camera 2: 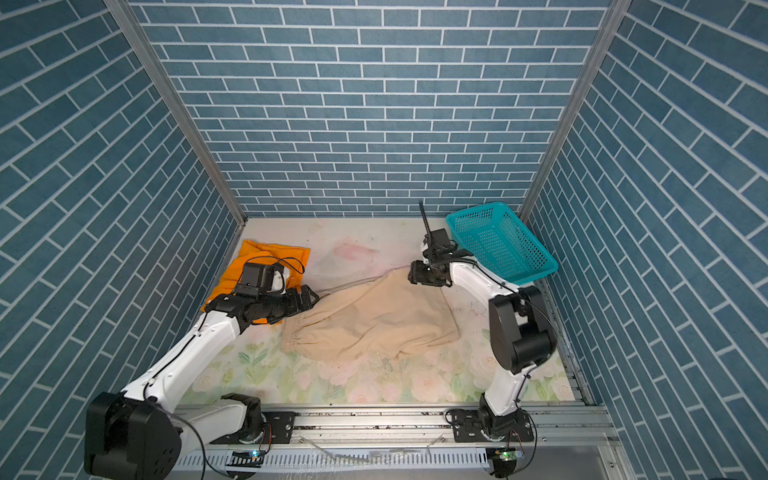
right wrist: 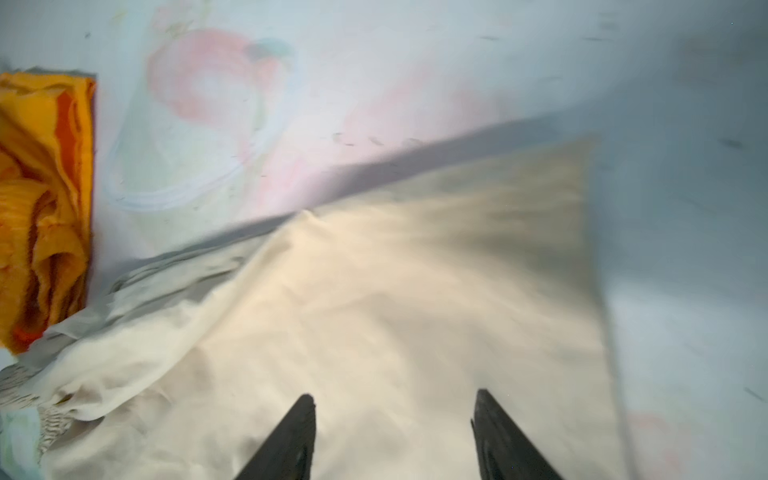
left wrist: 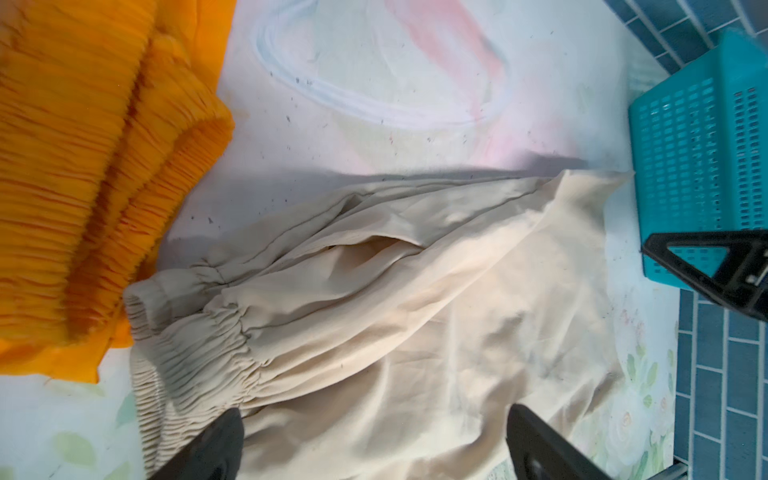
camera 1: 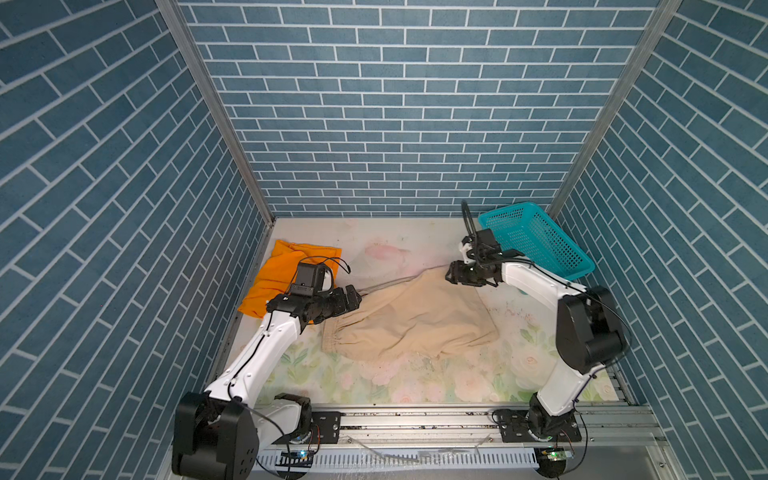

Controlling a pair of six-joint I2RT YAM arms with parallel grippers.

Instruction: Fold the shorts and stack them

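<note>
Bright orange shorts (camera 1: 282, 274), pale beige shorts (camera 1: 415, 316), teal basket (camera 1: 536, 237), pastel floral table (camera 1: 374, 374), blue brick-patterned walls (camera 1: 395, 104).

— What do the arms look like?
— The left arm (camera 1: 257, 353) and right arm (camera 1: 590, 328) share smooth white shells, bulky black joint housings and thin black cables looping outside.
— The ends?
— Slim black tapered fingers (right wrist: 291, 440); black screwed base plates (camera 1: 326, 428).

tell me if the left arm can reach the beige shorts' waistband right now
Probably yes. The left end effector hangs open right at the beige shorts, near their waistband, and nothing lies between them. The orange shorts sit off to the side.
</note>
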